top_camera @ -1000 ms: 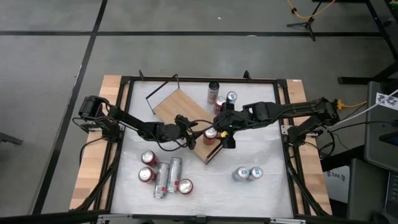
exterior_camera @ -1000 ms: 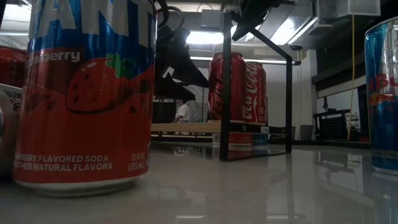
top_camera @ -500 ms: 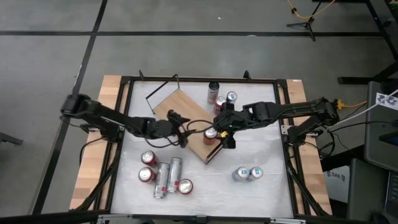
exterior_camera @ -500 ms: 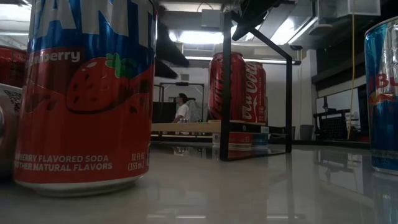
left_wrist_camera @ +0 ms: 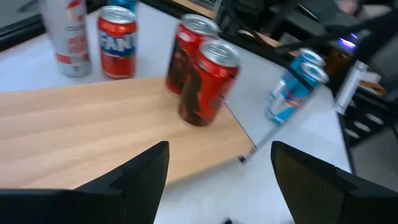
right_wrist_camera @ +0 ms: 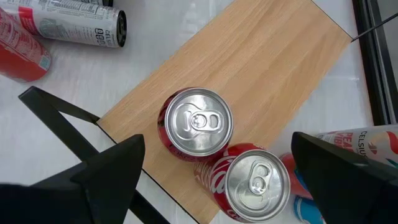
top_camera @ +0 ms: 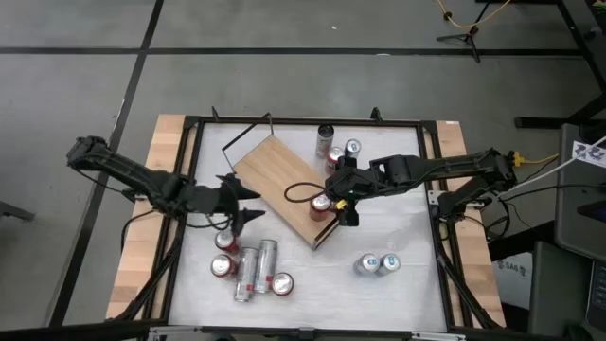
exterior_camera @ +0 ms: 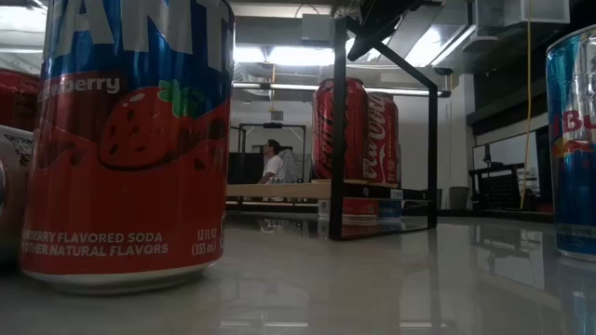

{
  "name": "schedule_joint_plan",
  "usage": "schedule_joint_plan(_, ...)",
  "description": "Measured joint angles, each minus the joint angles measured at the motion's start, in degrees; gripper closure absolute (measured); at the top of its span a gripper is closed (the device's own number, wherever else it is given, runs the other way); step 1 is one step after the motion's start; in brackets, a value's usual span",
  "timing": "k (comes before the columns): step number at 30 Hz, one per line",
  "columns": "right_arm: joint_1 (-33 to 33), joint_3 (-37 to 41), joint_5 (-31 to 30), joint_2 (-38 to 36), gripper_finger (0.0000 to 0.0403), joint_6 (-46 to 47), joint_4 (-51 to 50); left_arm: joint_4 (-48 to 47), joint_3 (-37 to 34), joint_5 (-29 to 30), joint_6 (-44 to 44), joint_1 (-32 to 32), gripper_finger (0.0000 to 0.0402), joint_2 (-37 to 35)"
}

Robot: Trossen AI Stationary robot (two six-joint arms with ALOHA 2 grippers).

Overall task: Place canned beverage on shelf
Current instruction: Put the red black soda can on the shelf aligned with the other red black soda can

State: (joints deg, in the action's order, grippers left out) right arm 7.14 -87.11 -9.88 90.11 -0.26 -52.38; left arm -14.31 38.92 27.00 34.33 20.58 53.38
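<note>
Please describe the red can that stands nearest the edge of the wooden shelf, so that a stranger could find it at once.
Find the light-brown wooden shelf lying at an angle on the white table. Two red cans stand together at its end nearest the right gripper. The wanted can is the one at the board's very edge, with white Coca-Cola script on its side.

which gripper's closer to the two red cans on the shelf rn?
Right. The right gripper hangs open over the two red cans on the shelf; the left gripper sits off the shelf's other side, empty.

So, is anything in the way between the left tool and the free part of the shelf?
Nothing visible. The open, empty left tool faces the bare part of the shelf; two red cans stand at its other end, under the right tool.
</note>
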Motion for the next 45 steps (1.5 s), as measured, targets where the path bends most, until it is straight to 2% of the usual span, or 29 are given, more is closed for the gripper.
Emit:
schedule_joint_plan(4, 0.0, 0.0, 0.0, 0.0, 0.0008, 0.0, 0.0, -3.3, 0.0, -2.4, -0.4, 3.3, 0.0125, -2.8)
schedule_joint_plan(9, 0.0, 0.0, 0.0, 0.0, 0.0008, 0.0, 0.0, -7.8, 0.0, -9.5, -0.3, 7.3, 0.0125, -3.8)
schedule_joint_plan(12, 0.0, 0.0, 0.0, 0.0, 0.0008, 0.0, 0.0, -10.5, 0.0, -11.7, -0.3, 8.9, 0.0125, -3.7)
schedule_joint_plan(26, 0.0, 0.0, 0.0, 0.0, 0.0008, 0.0, 0.1, -12.3, 0.0, -13.1, -1.4, 10.2, 0.0123, -3.7)
schedule_joint_plan(38, 0.0, 0.0, 0.2, 0.0, 0.0008, 0.0, 0.1, -12.4, -0.1, -13.0, -6.5, 10.2, 0.0047, -3.5)
schedule_joint_plan(45, 0.0, 0.0, 0.2, 0.0, 0.0008, 0.0, 0.1, -16.0, -0.1, -13.2, -8.1, 10.2, 0.0038, -3.6)
